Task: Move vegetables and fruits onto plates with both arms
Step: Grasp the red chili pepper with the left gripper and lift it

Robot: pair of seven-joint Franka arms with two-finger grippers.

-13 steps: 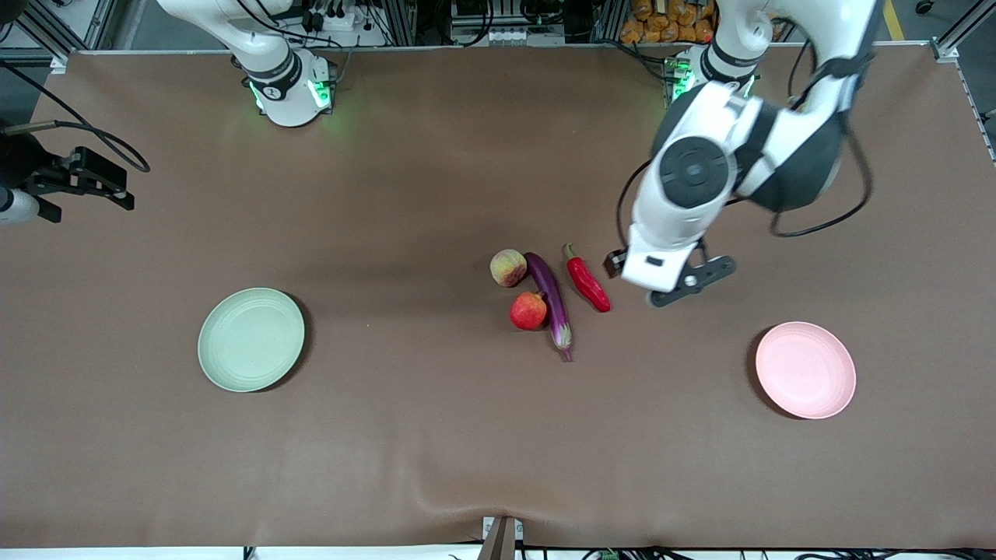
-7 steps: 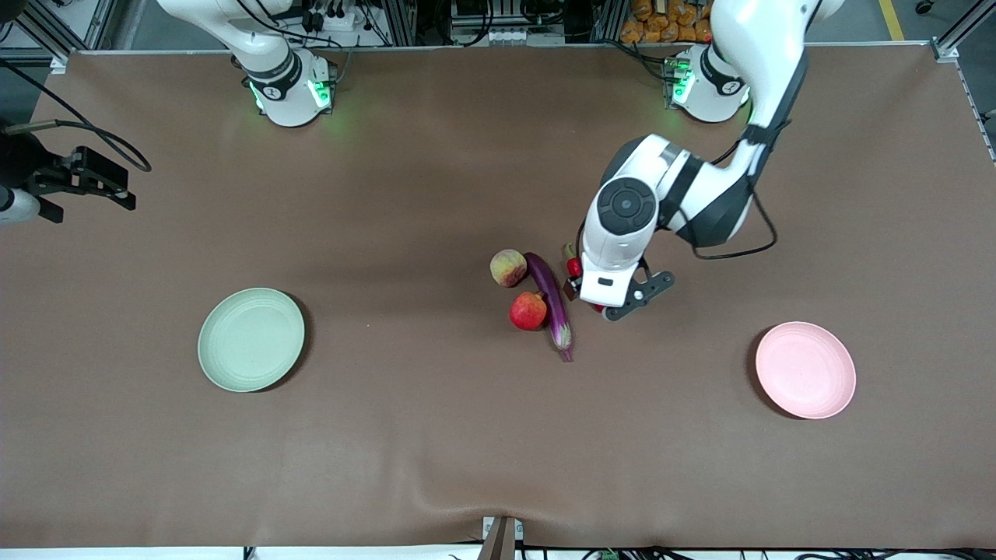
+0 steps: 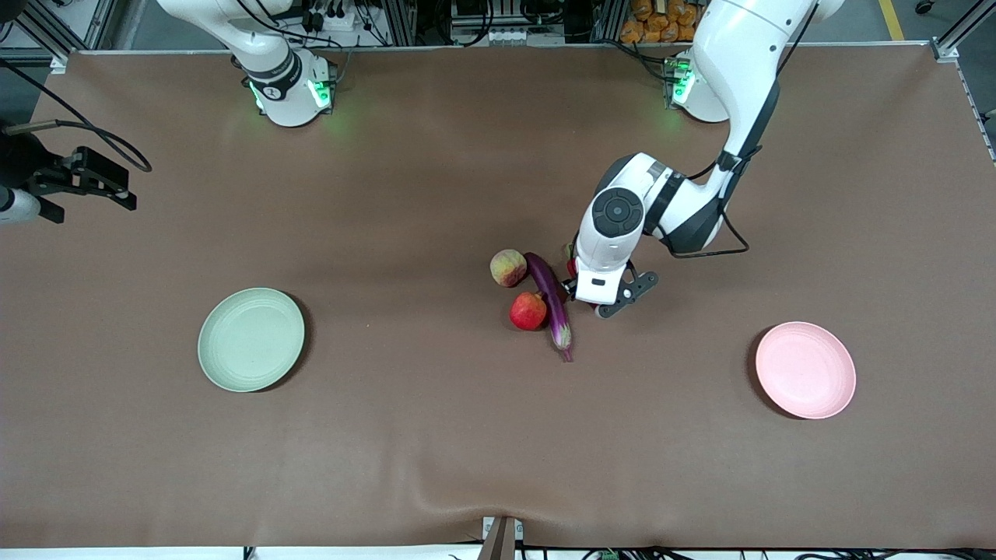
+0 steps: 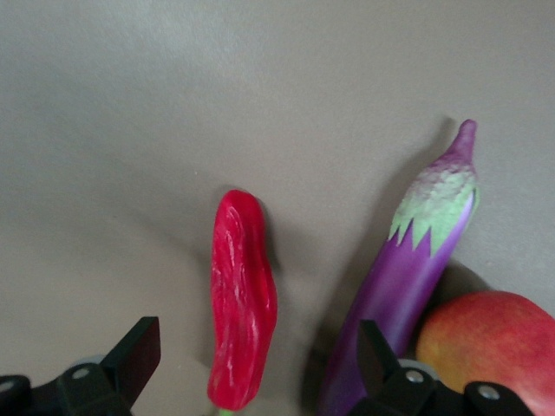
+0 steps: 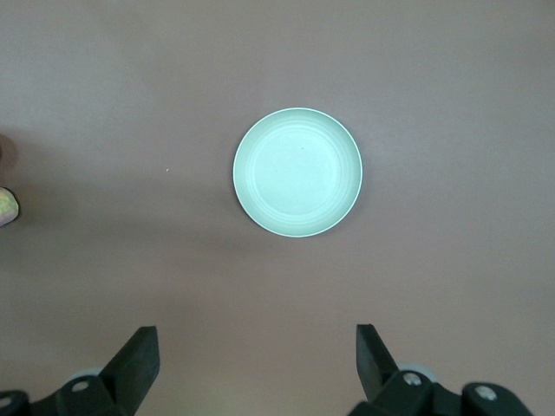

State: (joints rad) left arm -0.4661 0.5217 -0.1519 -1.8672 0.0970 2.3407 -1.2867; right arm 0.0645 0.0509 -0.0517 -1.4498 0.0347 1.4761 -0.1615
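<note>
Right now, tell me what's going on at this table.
The left gripper hangs low over the red chili pepper, jaws open on either side of it, nothing gripped yet. The eggplant, pomegranate and peach lie beside it. The green plate and pink plate hold nothing. The right gripper waits, open, above the green plate.

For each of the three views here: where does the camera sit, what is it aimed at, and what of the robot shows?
Front view: high across the table, facing both bases; shows both arms, the green plate, pink plate and produce.
Left wrist view: on the left arm, looking down at the chili between the open left tool fingers, beside the eggplant.
Right wrist view: on the right arm, above the green plate; open right tool fingers show.
Shared: front and right wrist views both show the green plate.
</note>
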